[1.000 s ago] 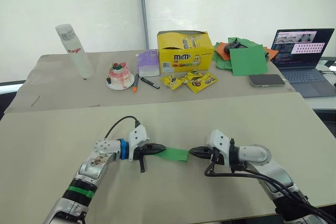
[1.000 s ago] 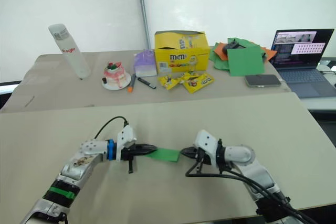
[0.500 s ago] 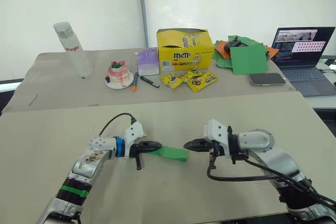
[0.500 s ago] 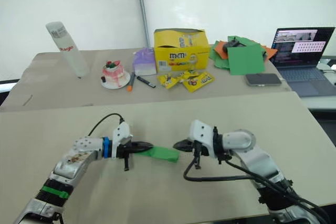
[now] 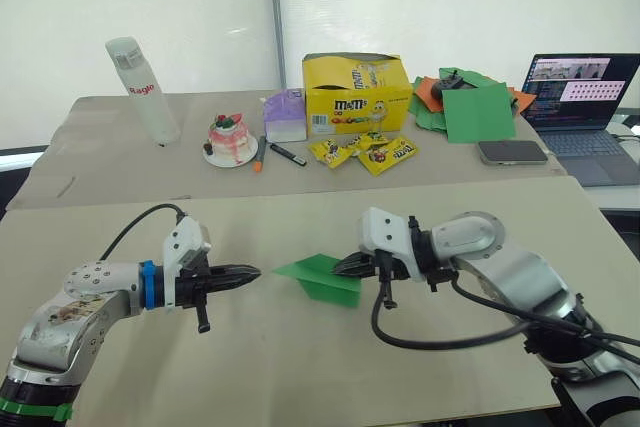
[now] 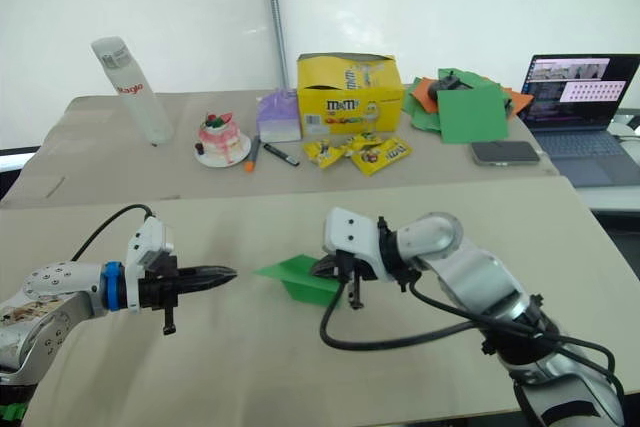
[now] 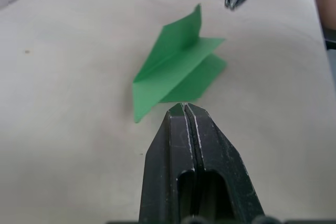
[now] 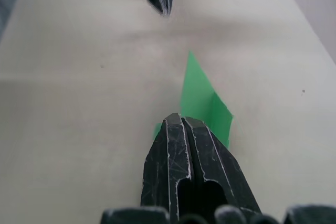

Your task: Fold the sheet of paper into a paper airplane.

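The sheet of paper point(image 5: 320, 278) is folded into a small bright green paper airplane with a pointed nose. It lies on the beige table point(image 5: 300, 377), its nose toward my left gripper point(image 5: 257, 271). That gripper is shut and empty, a short gap away from the nose, as the left wrist view shows with the paper airplane point(image 7: 178, 72) just past the fingertips. My right gripper point(image 5: 338, 267) is shut at the plane's rear end, over the paper point(image 8: 202, 98), without gripping it.
The far table carries a white bottle point(image 5: 143, 92), a small cake point(image 5: 227, 139), a purple box point(image 5: 285, 115), a yellow candy box point(image 5: 356, 92), candy packets point(image 5: 365, 152), a stack of orange and green papers point(image 5: 470, 107), a phone point(image 5: 510, 152) and a laptop point(image 5: 585, 112).
My left gripper lifted off the green paper and drew back to the left. The right gripper moved left to the paper's rear. The paper now rests on the table.
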`<state>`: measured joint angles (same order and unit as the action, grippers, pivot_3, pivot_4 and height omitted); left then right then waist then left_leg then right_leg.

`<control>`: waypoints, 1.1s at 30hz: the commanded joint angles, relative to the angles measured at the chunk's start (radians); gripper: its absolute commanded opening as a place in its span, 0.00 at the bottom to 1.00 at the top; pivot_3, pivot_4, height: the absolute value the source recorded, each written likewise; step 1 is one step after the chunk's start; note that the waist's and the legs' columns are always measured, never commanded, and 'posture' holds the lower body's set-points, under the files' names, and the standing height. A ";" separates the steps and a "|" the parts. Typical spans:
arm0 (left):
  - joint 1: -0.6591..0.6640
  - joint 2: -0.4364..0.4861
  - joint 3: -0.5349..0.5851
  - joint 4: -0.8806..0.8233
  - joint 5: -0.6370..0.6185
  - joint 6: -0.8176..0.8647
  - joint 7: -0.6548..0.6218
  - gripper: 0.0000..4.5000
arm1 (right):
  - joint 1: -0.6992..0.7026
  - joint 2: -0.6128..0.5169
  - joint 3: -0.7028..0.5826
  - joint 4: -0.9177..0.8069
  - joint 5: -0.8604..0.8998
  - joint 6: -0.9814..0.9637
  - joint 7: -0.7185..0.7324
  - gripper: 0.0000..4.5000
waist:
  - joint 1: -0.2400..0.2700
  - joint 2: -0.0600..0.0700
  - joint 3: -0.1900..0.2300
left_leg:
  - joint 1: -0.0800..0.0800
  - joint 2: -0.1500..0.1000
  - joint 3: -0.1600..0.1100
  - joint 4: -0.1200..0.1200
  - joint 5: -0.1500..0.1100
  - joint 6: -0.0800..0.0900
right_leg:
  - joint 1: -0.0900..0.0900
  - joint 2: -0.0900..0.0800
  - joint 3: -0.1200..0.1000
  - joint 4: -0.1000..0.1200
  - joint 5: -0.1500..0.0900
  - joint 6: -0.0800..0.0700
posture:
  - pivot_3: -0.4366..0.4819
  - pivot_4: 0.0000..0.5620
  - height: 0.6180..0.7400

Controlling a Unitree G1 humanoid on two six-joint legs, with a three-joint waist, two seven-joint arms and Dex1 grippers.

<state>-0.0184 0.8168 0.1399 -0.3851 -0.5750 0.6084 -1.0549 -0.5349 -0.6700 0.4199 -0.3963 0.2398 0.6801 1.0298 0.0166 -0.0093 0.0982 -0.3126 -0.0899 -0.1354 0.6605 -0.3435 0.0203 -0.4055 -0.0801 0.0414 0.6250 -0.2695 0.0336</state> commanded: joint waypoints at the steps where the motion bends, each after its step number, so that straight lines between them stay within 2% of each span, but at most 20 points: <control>1: 0.019 -0.010 0.012 -0.061 -0.003 -0.021 0.032 0.00 | -0.028 0.050 0.008 0.088 -0.047 -0.009 -0.060 0.00 | -0.004 0.000 0.000 | -0.001 0.000 0.001 0.000 0.000 0.000 | 0.000 0.000 0.000 0.001 0.000 0.000 | 0.48 0.27 1.00; 6: 0.028 -0.017 -0.003 -0.071 0.018 -0.023 0.069 0.00 | -0.084 0.122 0.015 0.222 -0.113 -0.017 -0.124 0.00 | -0.014 0.000 0.000 | -0.001 0.001 0.001 -0.001 0.001 -0.002 | -0.002 0.001 0.000 0.002 0.000 -0.001 | 0.48 0.27 1.00; 12: 0.019 -0.016 0.010 -0.071 0.003 -0.012 0.077 0.00 | -0.136 0.138 -0.062 0.207 -0.044 0.046 -0.100 0.00 | -0.014 0.001 0.000 | -0.001 0.001 0.000 0.000 0.001 -0.002 | -0.002 0.001 -0.001 0.001 0.001 -0.001 | 0.48 0.27 1.00; 16: -0.006 -0.021 0.034 -0.055 -0.002 -0.009 0.098 0.00 | -0.203 0.104 -0.110 0.146 -0.009 0.088 -0.081 0.00 | -0.015 0.002 0.001 | -0.002 0.000 0.000 0.000 0.001 -0.002 | -0.002 0.001 -0.001 0.001 0.001 -0.001 | 0.48 0.27 1.00; 20: -0.026 -0.035 0.029 -0.033 0.015 -0.010 0.132 0.00 | -0.236 0.078 -0.019 0.048 0.033 0.190 -0.011 0.27 | -0.018 0.001 0.001 | -0.002 0.001 0.000 -0.001 0.001 -0.002 | -0.002 0.002 -0.001 0.001 0.001 -0.001 | 0.48 0.27 1.00; 21: -0.030 -0.043 0.029 -0.029 0.011 -0.009 0.138 0.13 | -0.242 0.091 0.006 0.049 0.017 0.197 -0.027 0.37 | -0.020 0.001 0.001 | -0.002 0.002 0.000 -0.001 0.001 -0.002 | -0.002 0.001 -0.001 0.001 0.001 -0.001 | 0.48 0.27 1.00; 25: -0.018 -0.035 0.040 -0.040 0.012 -0.028 0.125 0.40 | -0.271 0.145 0.097 0.094 -0.053 0.204 -0.085 0.66 | -0.026 0.001 0.001 | -0.002 0.001 0.000 -0.001 0.001 -0.002 | -0.002 0.001 0.000 0.002 0.001 -0.001 | 0.48 0.27 1.00; 33: 0.118 0.054 0.125 -0.058 0.020 -0.038 0.061 1.00 | -0.278 0.199 0.178 0.167 -0.114 0.203 -0.127 0.66 | -0.028 0.002 0.001 | -0.003 0.001 0.001 -0.001 0.001 -0.002 | -0.011 0.001 -0.002 0.003 0.002 -0.003 | 0.48 0.27 1.00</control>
<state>0.0931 0.8587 0.2349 -0.4197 -0.5529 0.5899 -0.9857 -0.8015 -0.4783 0.5976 -0.2191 0.1369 0.8851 0.9092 -0.0113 -0.0077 0.0990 -0.3165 -0.0890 -0.1348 0.6596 -0.3423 0.0183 -0.4170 -0.0788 0.0392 0.6285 -0.2677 0.0308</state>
